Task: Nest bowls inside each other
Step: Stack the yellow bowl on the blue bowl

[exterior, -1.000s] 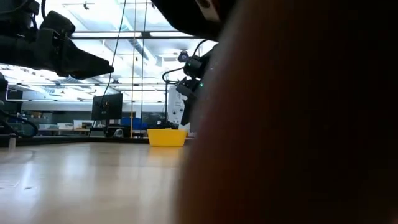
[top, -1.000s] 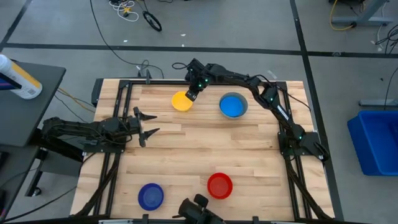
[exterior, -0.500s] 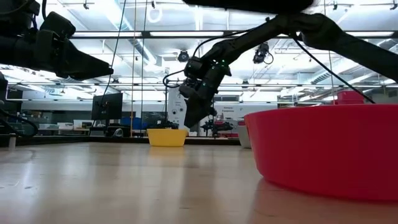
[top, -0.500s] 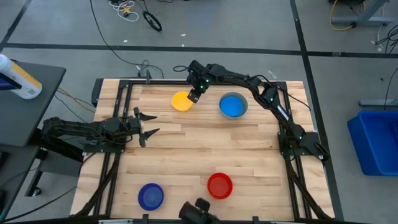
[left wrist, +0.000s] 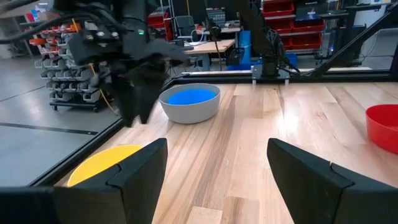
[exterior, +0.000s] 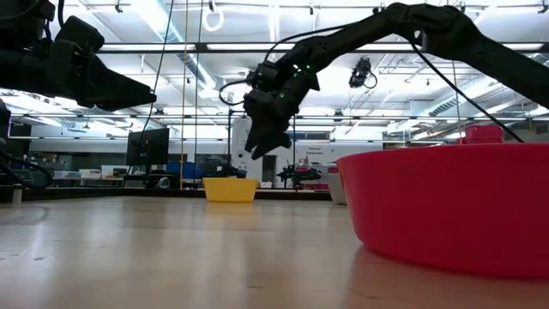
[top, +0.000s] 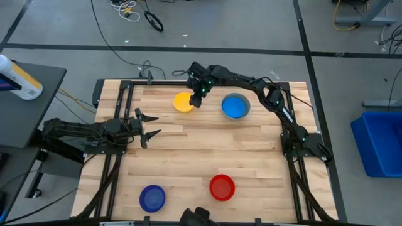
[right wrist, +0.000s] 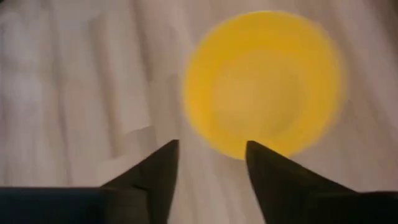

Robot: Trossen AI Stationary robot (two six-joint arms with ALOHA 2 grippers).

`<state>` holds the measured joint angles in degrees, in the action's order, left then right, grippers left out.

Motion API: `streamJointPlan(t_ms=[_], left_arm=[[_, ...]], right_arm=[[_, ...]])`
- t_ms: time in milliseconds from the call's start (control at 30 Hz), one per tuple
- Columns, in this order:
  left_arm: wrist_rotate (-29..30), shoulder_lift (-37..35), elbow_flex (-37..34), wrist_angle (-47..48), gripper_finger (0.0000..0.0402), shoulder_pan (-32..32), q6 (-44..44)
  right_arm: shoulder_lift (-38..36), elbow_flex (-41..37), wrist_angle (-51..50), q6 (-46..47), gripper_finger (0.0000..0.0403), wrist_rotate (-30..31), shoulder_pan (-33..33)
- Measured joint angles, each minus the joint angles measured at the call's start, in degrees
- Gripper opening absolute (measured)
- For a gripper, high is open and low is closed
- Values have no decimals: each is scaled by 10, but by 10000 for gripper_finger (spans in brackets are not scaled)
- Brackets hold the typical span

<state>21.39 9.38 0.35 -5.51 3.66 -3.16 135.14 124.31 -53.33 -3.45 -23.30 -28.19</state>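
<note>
A yellow bowl (top: 183,102) (right wrist: 264,84) stands upright on its base at the table's far side. My right gripper (top: 196,100) (right wrist: 208,163) hangs open just above and beside the yellow bowl's right rim, clear of it (exterior: 260,148). To the right, a light blue bowl (top: 235,107) sits nested in a grey bowl (left wrist: 189,111). A red bowl (top: 222,187) and a dark blue bowl (top: 151,198) stand near the front edge. My left gripper (top: 148,126) (left wrist: 217,168) waits open at the table's left, pointing level.
Bare wooden tabletop (top: 207,147) lies between the far bowls and the near ones. A black metal frame (top: 119,94) runs around the table. In the low view the red bowl (exterior: 446,206) fills the right foreground.
My right gripper has opened above the yellow bowl's right rim, then risen and tipped a little. The yellow bowl stays on the table where it was. A dark thing that blocked the low view has gone from it.
</note>
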Motion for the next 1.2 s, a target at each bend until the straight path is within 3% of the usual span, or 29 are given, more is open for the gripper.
streamJointPlan(t_ms=[167,267,400,567,833,1200], left_arm=[[0,0,0,-6,286,0,-1],[0,0,0,-16,286,0,-4],[-4,0,0,-14,286,0,-3],[-4,0,0,-13,286,0,-4],[-7,0,0,-13,286,0,-5],[-11,0,0,-12,286,0,-3]], right_arm=[[9,0,23,58,268,-11,-26],[27,0,49,102,267,-95,-38],[51,17,52,115,246,-115,-44],[69,57,11,115,234,-108,-50],[74,68,-47,74,246,-34,-55],[121,71,-35,80,243,-45,-63]])
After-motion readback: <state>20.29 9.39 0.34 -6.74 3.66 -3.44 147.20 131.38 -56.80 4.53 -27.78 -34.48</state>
